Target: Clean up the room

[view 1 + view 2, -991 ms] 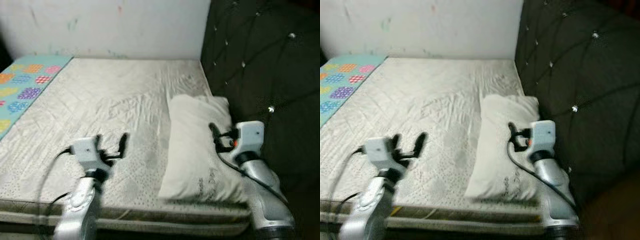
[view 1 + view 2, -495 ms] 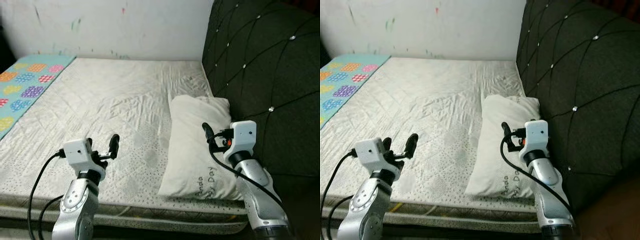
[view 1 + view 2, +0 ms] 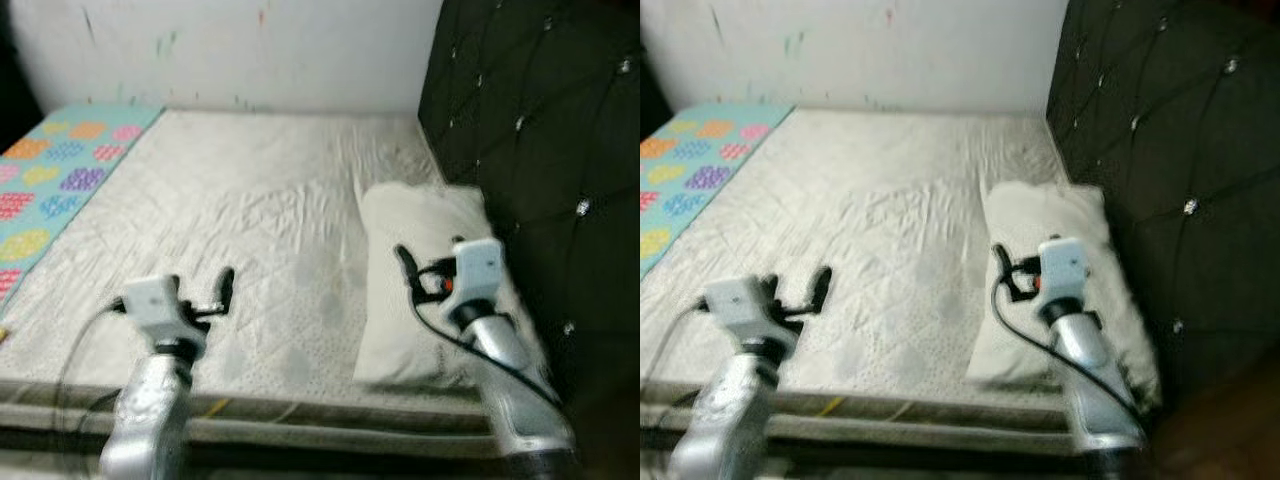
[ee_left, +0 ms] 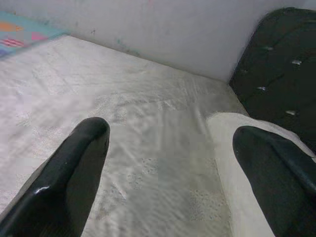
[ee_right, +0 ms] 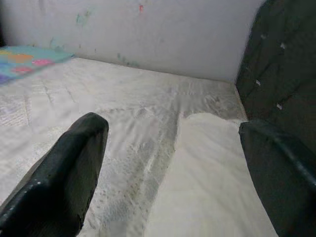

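Note:
A white pillow (image 3: 400, 215) lies on the right side of the bed, against the dark headboard; it also shows as the pillow (image 5: 212, 168) in the right wrist view. My right gripper (image 3: 428, 262) hovers open over the pillow's near half, with nothing between its fingers (image 5: 74, 163). My left gripper (image 3: 798, 283) is open over the bare white mattress (image 3: 260, 200) near the front edge, well left of the pillow. Its fingers (image 4: 74, 168) hold nothing.
A black tufted headboard (image 3: 540, 130) walls off the right side. A turquoise blanket (image 3: 55, 190) with coloured patches lies along the bed's left side. A white wall (image 3: 250, 50) closes the far end. The mattress's front edge (image 3: 300, 415) runs just below my arms.
The whole picture has shifted and blurred, so the camera has moved. Both grippers stay open over the front of the bed, and the pillow lies where it was.

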`<state>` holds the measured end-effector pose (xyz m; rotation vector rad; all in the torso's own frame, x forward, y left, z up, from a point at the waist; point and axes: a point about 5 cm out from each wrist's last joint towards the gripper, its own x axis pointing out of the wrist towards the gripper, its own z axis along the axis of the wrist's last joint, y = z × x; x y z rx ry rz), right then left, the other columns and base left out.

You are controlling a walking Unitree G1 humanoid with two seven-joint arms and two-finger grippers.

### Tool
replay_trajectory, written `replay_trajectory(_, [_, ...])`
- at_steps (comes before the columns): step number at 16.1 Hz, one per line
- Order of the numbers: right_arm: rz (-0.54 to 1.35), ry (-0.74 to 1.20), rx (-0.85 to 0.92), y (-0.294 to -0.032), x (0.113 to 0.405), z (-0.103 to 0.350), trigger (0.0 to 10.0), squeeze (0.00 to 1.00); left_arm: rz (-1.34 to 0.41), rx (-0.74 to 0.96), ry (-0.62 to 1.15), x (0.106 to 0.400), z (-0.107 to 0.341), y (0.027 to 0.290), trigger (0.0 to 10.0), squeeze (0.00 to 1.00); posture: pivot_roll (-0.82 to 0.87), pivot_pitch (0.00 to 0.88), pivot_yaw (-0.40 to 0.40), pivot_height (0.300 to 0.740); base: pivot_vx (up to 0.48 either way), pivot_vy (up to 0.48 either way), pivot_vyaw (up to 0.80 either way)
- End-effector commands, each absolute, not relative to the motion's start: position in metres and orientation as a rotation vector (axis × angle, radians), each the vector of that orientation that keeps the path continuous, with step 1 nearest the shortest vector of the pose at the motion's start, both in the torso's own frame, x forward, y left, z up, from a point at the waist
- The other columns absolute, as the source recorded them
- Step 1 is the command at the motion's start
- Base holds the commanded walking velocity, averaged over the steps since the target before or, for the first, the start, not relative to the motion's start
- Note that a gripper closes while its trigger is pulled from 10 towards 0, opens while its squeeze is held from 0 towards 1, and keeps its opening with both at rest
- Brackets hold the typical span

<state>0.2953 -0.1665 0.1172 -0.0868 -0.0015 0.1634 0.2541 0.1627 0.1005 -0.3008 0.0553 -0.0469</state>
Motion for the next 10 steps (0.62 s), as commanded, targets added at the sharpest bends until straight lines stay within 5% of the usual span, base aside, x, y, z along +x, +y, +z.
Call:
replay_trajectory(1, [0.177, -0.025, -0.083, -0.1628, 0.2977, 0.1227, 10.0, 0.00, -0.040, -0.286, 0.048, 0.2547, 0.1030, 0.1673, 10.0, 0.00, -0.18, 0.000, 0.003, 0.740, 0.000, 0.480, 0.00])
replay_trajectory(10, [0.190, -0.018, -0.089, -0.1614, 0.2984, 0.1201, 10.0, 0.00, -0.038, -0.284, 0.050, 0.2552, 0.1024, 0.1672, 10.0, 0.00, -0.18, 0.000, 0.000, 0.740, 0.000, 0.480, 0.00])
